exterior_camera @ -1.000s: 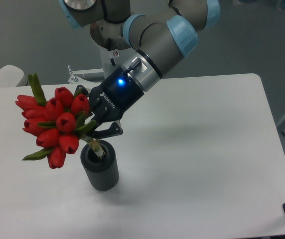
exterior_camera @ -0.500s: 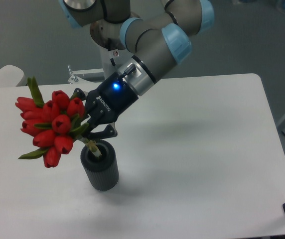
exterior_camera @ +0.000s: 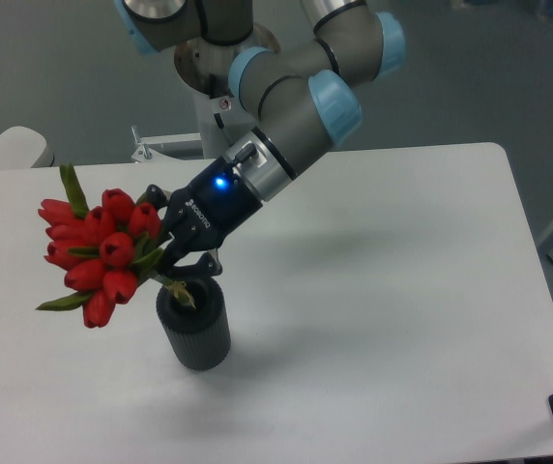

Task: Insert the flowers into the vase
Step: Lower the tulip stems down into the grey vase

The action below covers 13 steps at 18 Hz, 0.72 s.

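Only 1 fixed view, set high at the table's (exterior_camera: 402, 290) front edge, looking down and across it, at middle range from the gripper (exterior_camera: 175, 253) left of centre, arm base behind.

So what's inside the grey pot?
The stem ends of the flowers are still just above the mouth of the vase, held by the gripper.

Bare table (exterior_camera: 392, 290) is stretching across the centre and right of the frame. At lower left, the vase (exterior_camera: 195, 331) is standing upright with the flowers (exterior_camera: 102, 253) leaning out leftward, crowding the space above its mouth.
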### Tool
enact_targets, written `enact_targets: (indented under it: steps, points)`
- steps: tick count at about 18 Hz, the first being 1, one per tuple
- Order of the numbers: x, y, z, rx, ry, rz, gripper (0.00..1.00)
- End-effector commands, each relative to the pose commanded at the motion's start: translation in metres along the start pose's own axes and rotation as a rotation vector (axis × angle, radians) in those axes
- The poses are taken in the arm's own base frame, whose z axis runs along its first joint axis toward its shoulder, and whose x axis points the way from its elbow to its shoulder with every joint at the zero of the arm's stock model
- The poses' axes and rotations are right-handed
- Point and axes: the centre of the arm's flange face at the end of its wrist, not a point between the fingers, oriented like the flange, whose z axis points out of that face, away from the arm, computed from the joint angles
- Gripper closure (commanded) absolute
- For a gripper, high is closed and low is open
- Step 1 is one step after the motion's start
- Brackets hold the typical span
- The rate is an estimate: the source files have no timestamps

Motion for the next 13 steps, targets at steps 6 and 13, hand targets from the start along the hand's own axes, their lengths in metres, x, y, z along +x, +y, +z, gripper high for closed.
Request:
enact_targets:
  steps: [6,13]
  points:
    - [0.0,0.032,0.01,-0.007,0.02,-0.01,0.87]
    - [-0.004,0.05,0.009,-0.01,0.021,-0.046,0.84]
